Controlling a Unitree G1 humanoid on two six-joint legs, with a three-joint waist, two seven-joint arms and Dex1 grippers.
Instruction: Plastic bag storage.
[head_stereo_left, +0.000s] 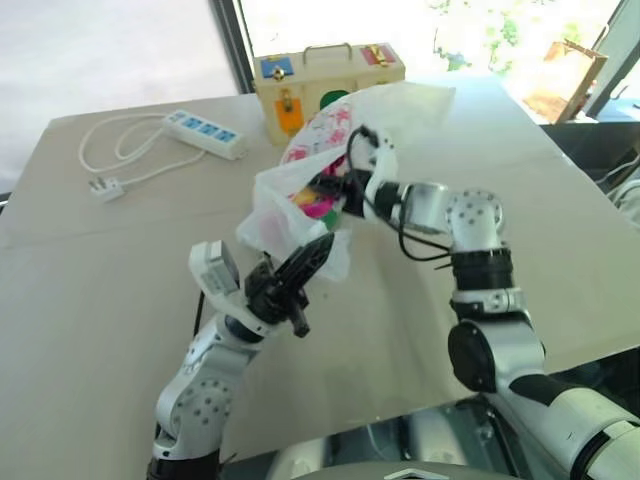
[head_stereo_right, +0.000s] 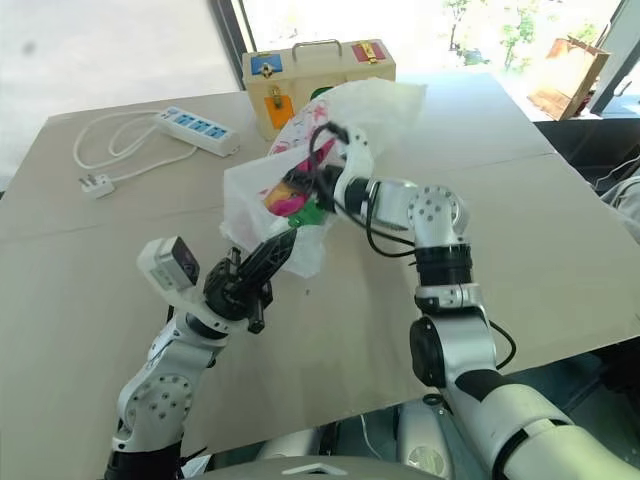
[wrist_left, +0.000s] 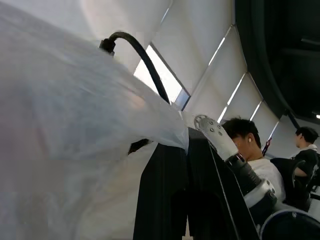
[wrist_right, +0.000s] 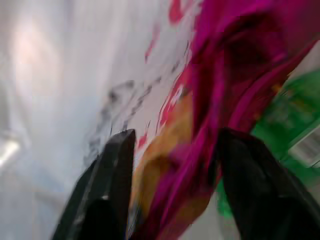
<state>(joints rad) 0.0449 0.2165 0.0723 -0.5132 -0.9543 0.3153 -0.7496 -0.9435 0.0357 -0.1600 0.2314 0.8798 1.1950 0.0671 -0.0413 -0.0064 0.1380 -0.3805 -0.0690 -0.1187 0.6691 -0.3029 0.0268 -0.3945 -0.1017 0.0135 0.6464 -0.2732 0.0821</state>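
The plastic bag (head_stereo_left: 290, 195), thin white film with red print, hangs bunched above the middle of the table. My left gripper (head_stereo_left: 322, 246) is shut on its lower near edge; in the left wrist view the film drapes over the closed fingers (wrist_left: 170, 190). My right gripper (wrist_right: 175, 137) reaches into the bag's mouth from the right. It is open, and a glossy pink chip packet (wrist_right: 220, 75) lies between its spread fingers, with something green (wrist_right: 285, 120) beside it. From the head the pink packet (head_stereo_left: 318, 205) shows through the bag.
A wooden latch box (head_stereo_left: 320, 80) stands at the table's far edge right behind the bag. A white power strip (head_stereo_left: 205, 132) with cord and plug (head_stereo_left: 105, 187) lies far left. Two people (wrist_left: 250, 145) sit in the background of the left wrist view.
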